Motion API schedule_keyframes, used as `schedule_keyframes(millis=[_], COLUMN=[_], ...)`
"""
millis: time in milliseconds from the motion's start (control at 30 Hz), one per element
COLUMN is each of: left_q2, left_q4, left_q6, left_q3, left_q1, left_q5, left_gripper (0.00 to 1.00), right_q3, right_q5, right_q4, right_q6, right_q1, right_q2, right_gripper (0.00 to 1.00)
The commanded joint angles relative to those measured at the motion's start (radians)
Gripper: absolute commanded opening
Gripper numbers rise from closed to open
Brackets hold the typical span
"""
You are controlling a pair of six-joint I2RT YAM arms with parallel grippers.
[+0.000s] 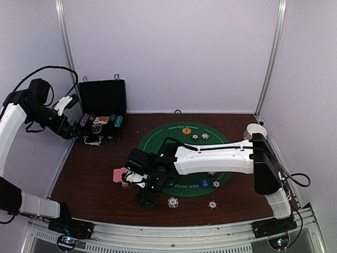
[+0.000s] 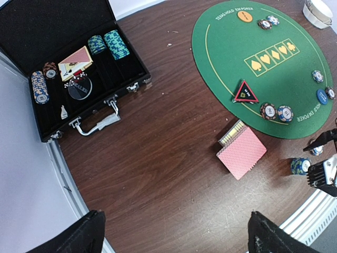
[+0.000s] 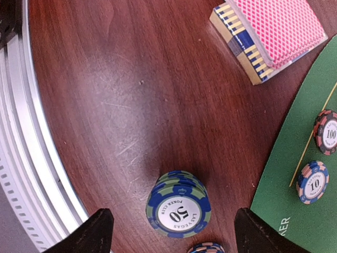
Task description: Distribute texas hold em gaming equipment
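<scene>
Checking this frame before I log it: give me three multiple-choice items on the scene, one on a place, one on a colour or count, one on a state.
1. Relative to the green mat, where does the pink-backed deck lie? A on it; B on the wooden table beside it; C propped upright against it.
2. In the right wrist view, what number tops the blue-green chip stack? A 10; B 100; C 50.
3. The black case is: A open; B shut; C upside down.
Key: B, the deck lies flat off the mat's edge; C, the top chip reads 50; A, the lid stands up, chips showing.
</scene>
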State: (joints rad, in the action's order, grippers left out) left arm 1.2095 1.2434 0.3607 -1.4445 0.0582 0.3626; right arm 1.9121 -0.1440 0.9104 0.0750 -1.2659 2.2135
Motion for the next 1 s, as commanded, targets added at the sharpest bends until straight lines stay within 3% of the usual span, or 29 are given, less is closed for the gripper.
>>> schedule_keyframes(millis=[0,367,967], left_q2=[-0.018,-0.018,-0.020], left_q4=[-0.008,-0.009,-0.004], left_q6=[0.015,0.017,0.021], left_q3=[0.003,0.001,0.004], left_q1=[0.006,0.006,0.006], left_q5=[0.016,0.011,0.010], left_gripper=[0.98,0.97,0.98], right_q3=[0.030,0.027,0.029], right_q5=[-0.008,0.018,0.022], right_q4=[0.017,-0.003,-0.011], right_q6=[-0.018,-0.013,-0.006], right_q1=[-0.004,-0.002,0.010], right_q2=[0.032,0.055,0.054], right_gripper=[0.81,0.75,0.43])
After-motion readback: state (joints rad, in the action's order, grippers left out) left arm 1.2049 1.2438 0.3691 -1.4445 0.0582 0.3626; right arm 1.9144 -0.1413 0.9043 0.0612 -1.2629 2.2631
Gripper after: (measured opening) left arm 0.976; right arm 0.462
